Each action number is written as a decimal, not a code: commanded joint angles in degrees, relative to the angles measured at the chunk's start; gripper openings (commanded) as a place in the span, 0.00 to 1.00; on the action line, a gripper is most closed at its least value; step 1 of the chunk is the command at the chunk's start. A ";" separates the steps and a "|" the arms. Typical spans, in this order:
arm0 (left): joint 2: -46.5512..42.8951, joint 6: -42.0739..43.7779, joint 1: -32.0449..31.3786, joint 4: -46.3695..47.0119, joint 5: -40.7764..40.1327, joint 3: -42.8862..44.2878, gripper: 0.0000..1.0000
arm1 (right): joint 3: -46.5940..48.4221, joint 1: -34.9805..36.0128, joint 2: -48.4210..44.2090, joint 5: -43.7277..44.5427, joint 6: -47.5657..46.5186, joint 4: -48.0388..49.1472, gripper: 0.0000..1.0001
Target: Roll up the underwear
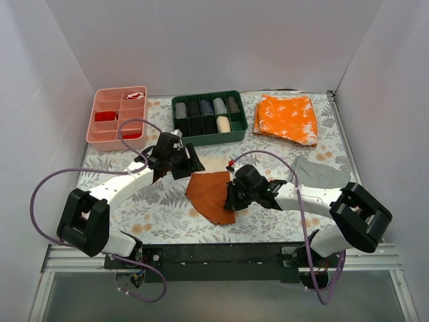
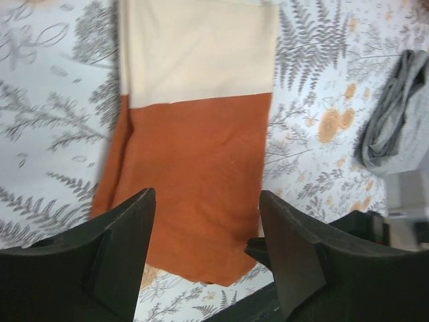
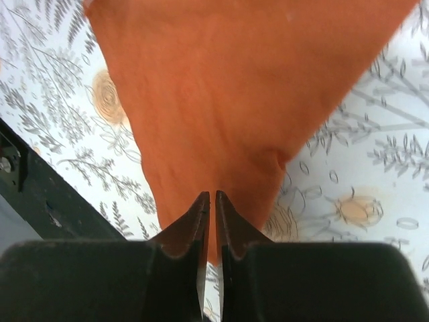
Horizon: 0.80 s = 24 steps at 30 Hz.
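Observation:
The underwear (image 1: 210,194) lies flat on the floral table between both arms, rust-brown face up. In the left wrist view a cream band (image 2: 201,54) shows at its far end above the rust part (image 2: 194,174). My left gripper (image 1: 190,166) hovers over the cloth's far left end. Its jaws (image 2: 206,194) stand wide apart with nothing between them. My right gripper (image 1: 231,196) sits at the cloth's right edge. Its jaws (image 3: 212,196) are closed to a thin slit, holding nothing, just over the underwear (image 3: 234,87).
A green divided bin (image 1: 211,139) of rolled garments and a pink tray (image 1: 94,127) stand at the back. A bright orange speckled cloth (image 1: 287,119) lies back right. A grey cloth (image 1: 318,173) (image 2: 395,114) lies right of the underwear. The black front rail (image 1: 221,253) runs along the near edge.

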 commanded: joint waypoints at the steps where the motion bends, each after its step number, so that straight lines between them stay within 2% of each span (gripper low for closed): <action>1: 5.85 2.51 -0.13 2.26 6.64 7.26 0.63 | -3.10 1.45 -4.24 3.14 3.98 0.36 0.14; 11: 23.43 3.39 -2.86 3.13 17.28 20.98 0.58 | -8.55 1.98 -12.69 7.19 8.29 0.80 0.11; 18: 29.60 4.62 -3.91 4.45 18.61 23.89 0.56 | -6.80 2.85 -8.65 4.91 6.63 2.30 0.11; 24: 30.93 4.71 -4.18 5.86 16.68 23.62 0.54 | -5.30 4.09 -4.96 4.47 6.19 1.33 0.10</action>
